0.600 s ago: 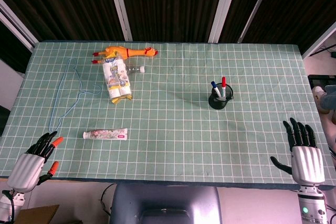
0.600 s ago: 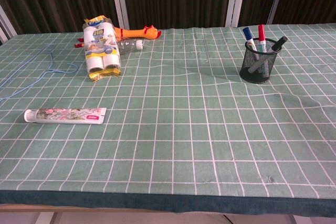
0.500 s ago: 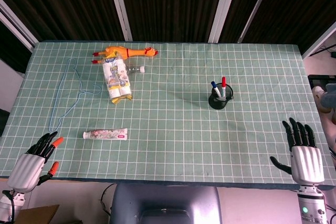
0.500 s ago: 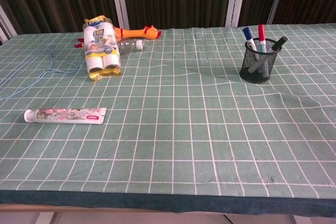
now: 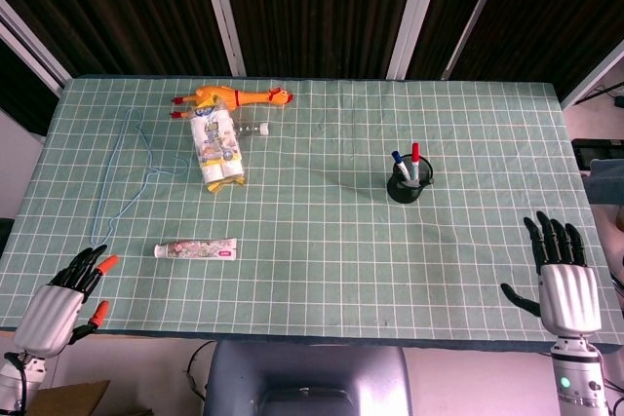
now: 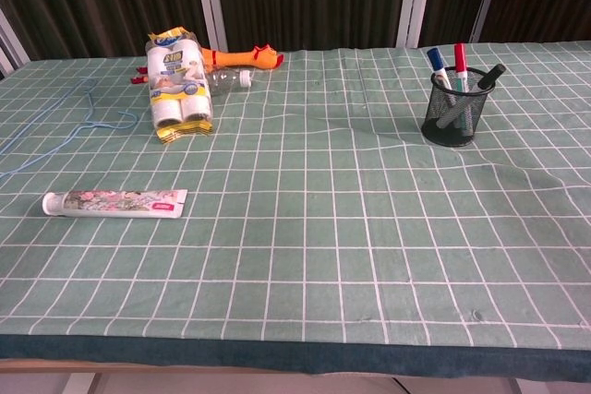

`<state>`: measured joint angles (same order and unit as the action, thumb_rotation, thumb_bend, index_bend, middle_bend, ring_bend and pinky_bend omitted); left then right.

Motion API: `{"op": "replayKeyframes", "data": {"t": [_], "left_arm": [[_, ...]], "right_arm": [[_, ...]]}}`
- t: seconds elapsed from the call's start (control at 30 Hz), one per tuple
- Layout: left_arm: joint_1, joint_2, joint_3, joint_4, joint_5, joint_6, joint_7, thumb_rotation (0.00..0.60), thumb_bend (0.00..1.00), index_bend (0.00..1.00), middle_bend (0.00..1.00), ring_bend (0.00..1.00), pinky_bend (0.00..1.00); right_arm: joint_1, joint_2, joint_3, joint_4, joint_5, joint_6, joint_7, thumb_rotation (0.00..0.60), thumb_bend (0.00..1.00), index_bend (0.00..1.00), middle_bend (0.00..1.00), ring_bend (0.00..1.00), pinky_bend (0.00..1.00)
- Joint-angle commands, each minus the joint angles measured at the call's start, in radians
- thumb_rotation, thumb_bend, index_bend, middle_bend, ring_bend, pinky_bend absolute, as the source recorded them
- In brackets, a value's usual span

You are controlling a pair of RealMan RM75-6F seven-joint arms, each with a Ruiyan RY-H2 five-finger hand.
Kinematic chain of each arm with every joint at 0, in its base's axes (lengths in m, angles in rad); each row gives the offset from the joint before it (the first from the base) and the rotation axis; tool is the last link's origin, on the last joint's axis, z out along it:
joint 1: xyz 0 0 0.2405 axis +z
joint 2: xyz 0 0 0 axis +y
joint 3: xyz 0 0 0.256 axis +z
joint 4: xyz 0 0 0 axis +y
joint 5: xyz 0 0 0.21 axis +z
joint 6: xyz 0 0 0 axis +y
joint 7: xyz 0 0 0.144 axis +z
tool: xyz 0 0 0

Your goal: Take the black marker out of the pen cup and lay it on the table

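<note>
A black mesh pen cup (image 5: 408, 185) (image 6: 452, 110) stands right of the table's centre. It holds a blue marker, a red marker and the black marker (image 6: 488, 77), which leans out to the right over the rim. My right hand (image 5: 562, 278) hovers open at the front right edge, well short of the cup. At the front left corner my left hand (image 5: 60, 303) is open too, with orange fingertips. Neither hand shows in the chest view.
A toothpaste tube (image 5: 196, 250) lies front left. A pack of white rolls (image 5: 216, 150), a rubber chicken (image 5: 234, 97) and a small bottle (image 5: 252, 129) sit at the back left. A blue string (image 5: 122, 177) trails down the left side.
My right hand has shifted slightly toward the back. Everything else stays where it was.
</note>
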<state>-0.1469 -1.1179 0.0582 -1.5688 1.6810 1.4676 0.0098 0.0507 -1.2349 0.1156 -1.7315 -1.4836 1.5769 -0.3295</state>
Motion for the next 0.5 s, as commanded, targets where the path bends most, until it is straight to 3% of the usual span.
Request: {"op": "replayKeyframes", "data": {"t": [0.03, 0.1, 0.23, 0.37, 0.5], "left_arm": [[0.003, 0.002, 0.002, 0.0, 0.005, 0.006, 0.0, 0.6, 0.45, 0.14, 0.01, 0.01, 0.3], [0.004, 0.002, 0.003, -0.001, 0.001, 0.004, 0.001, 0.6, 0.45, 0.14, 0.01, 0.01, 0.3], [0.009, 0.007, 0.003, -0.008, -0.006, 0.007, 0.005, 0.6, 0.45, 0.14, 0.01, 0.01, 0.3], [0.012, 0.007, 0.002, -0.009, -0.005, 0.011, 0.008, 0.6, 0.45, 0.14, 0.01, 0.01, 0.3], [0.009, 0.008, 0.003, -0.012, -0.009, 0.0, 0.014, 0.6, 0.45, 0.14, 0.01, 0.01, 0.3]], "right_arm": [[0.022, -0.004, 0.016, 0.007, 0.007, -0.021, -0.023, 0.6, 0.25, 0.18, 0.16, 0.17, 0.23], [0.045, -0.005, 0.034, 0.01, 0.016, -0.041, -0.053, 0.6, 0.25, 0.22, 0.25, 0.28, 0.3], [0.098, 0.003, 0.062, -0.002, 0.053, -0.109, -0.13, 0.6, 0.25, 0.28, 0.48, 0.62, 0.58], [0.161, 0.012, 0.101, -0.028, 0.115, -0.189, -0.186, 0.6, 0.25, 0.31, 0.7, 0.87, 0.82], [0.233, 0.01, 0.136, -0.032, 0.19, -0.288, -0.204, 0.6, 0.25, 0.37, 0.87, 1.0, 0.99]]}}
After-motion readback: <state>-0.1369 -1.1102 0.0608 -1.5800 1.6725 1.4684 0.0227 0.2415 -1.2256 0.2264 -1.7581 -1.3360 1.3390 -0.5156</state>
